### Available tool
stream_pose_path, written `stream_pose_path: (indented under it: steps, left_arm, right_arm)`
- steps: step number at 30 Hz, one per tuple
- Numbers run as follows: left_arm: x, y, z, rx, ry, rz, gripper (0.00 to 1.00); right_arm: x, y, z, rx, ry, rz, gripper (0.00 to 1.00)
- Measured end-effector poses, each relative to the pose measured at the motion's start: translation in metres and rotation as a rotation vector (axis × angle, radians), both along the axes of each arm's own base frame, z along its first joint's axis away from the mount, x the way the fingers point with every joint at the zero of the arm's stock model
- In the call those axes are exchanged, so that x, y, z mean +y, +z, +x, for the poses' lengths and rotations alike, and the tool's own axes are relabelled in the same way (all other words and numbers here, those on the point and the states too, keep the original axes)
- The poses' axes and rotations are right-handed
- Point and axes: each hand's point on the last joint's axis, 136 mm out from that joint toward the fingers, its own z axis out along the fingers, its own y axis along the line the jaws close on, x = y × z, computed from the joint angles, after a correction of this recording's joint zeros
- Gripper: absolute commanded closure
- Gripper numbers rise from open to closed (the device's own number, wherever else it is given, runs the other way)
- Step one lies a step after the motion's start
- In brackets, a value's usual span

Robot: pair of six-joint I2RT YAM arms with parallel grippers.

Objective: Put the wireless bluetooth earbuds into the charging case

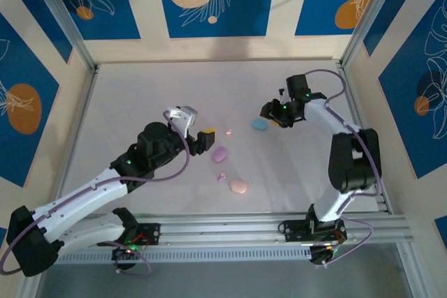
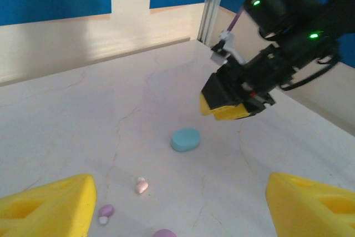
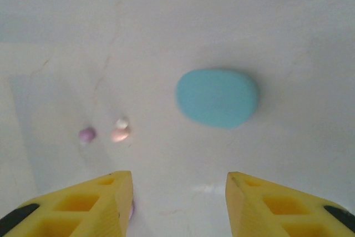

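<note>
"Right claw (image 3: 178, 191) first. How does it stand?"

"Fingers (image 3: 94, 209) apart, nothing between them. It hangs low over the far right part of the table (image 1: 140, 95). The blue case (image 3: 217, 97) lies flat just ahead of its tips, untouched."

"And the left claw (image 2: 180, 192)?"

"Spread wide, and empty as well. It hovers near the middle of the table, aimed across at the right one, with the blue case lying between the two."

"Where are the earbuds, then?"

"Loose on the bare surface. A pink earbud (image 2: 142, 186) and a purple earbud (image 2: 105, 211) lie close together without touching, between the left claw and the blue case, nearer the left claw. Seen from the right claw's side, the pair sits off to the left of the blue case. Neither claw touches them."

"Anything else down there?"

"A purple case (image 1: 221, 153) sits near the left claw's tips, closer to the arms' bases than the pink earbud is. A pink case (image 1: 238, 186) lies nearer still to the front edge. Between those two there is a small purplish nub (image 1: 221, 176). From above it is too tiny for me to say whether it is another earbud."

"How do the cases lie?"

"All three are smooth ovals, flat on the table and apart from one another, the blue one farthest from the bases."
</note>
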Motion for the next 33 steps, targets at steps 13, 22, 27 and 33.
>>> stream_pose_path:
  steps: [13, 22, 27, 33]
  left_arm:
    - [0.038, -0.015, 0.014, 0.056, 0.188, -0.038, 0.19]
    - [0.055, -0.01, 0.012, 0.061, 0.243, -0.098, 0.19]
    - [0.056, -0.008, 0.011, 0.061, 0.245, -0.107, 0.19]
    - [0.058, -0.01, 0.012, 0.066, 0.252, -0.107, 0.19]
  right_arm:
    - [0.092, -0.023, -0.166, -0.041, 0.485, -0.112, 0.46]
    - [0.103, -0.06, -0.199, 0.039, 0.635, -0.175, 0.42]
    - [0.106, -0.074, -0.204, 0.084, 0.677, -0.184, 0.42]
    - [0.115, -0.077, -0.211, 0.114, 0.705, -0.137, 0.42]
